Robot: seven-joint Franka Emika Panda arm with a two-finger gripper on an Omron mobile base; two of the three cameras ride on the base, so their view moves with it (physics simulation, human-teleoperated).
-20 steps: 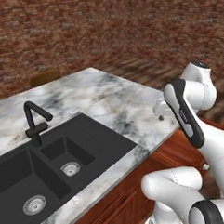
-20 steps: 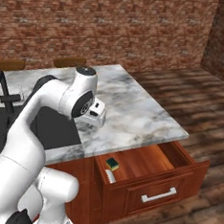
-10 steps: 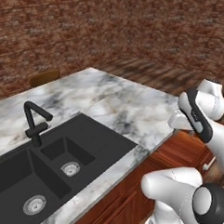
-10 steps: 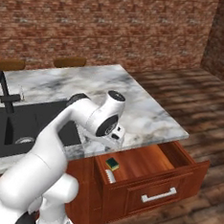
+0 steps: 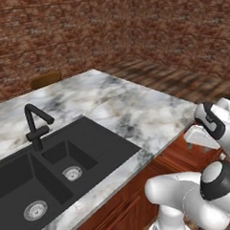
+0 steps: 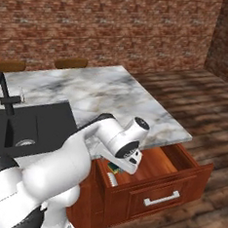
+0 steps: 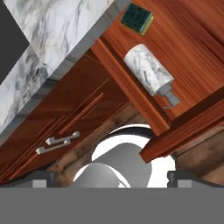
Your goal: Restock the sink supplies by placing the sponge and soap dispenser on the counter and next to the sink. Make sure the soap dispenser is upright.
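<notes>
Approach step: pincer positioned above the open drawer, nothing yet gripped

The pincer (image 7: pixel 109 177) is seen at the bottom of the hand view with its two finger tips set wide apart and nothing held between them. In the open drawer (image 7: pixel 183 57) below the worktop edge, one soap dispenser (image 7: pixel 148 74) is found lying on its side along the drawer's side wall, and one sponge (image 7: pixel 137 18) lies just beyond it, towards the drawer's back corner. Neither is yet placed on the counter (image 5: pixel 136 111), so the task is judged barely begun. One sink (image 5: pixel 58 172) with two basins is set in the counter. For the next move, a descent into the drawer and closure on one item is judged necessary; the dispenser must afterwards be stood upright
</notes>
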